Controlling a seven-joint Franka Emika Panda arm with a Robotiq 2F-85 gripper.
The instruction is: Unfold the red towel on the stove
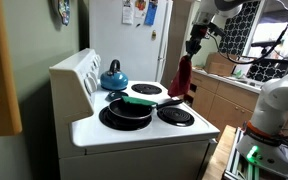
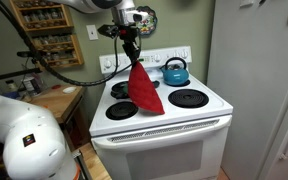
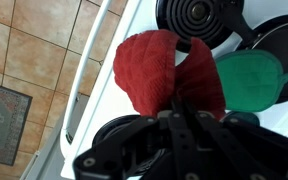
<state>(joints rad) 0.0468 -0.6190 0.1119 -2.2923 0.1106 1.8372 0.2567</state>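
The red towel is held by its upper end in the Robotiq gripper, which is closed on the cloth. It is hung in the air above the stove, towards the middle of the cooktop. Its lower tip is seen close to the surface near the front edge, though whether it touches cannot be told. In the wrist view the cloth is shown doubled in thick folds, so the unfolding is judged as not yet done.

A blue kettle is stood on a burner by the back edge, and a black pan holding a green item of uncertain kind is set on a burner just beside the hanging towel.

For the step to be done well, the free end should be lowered onto bare cooktop first. The pinched end should then be drawn slowly sideways and downward, so that the folds are pulled open by their own weight. The path should be kept clear of the pan, since a dragged hem could be caught on it, and the grip should be kept until the cloth lies flat
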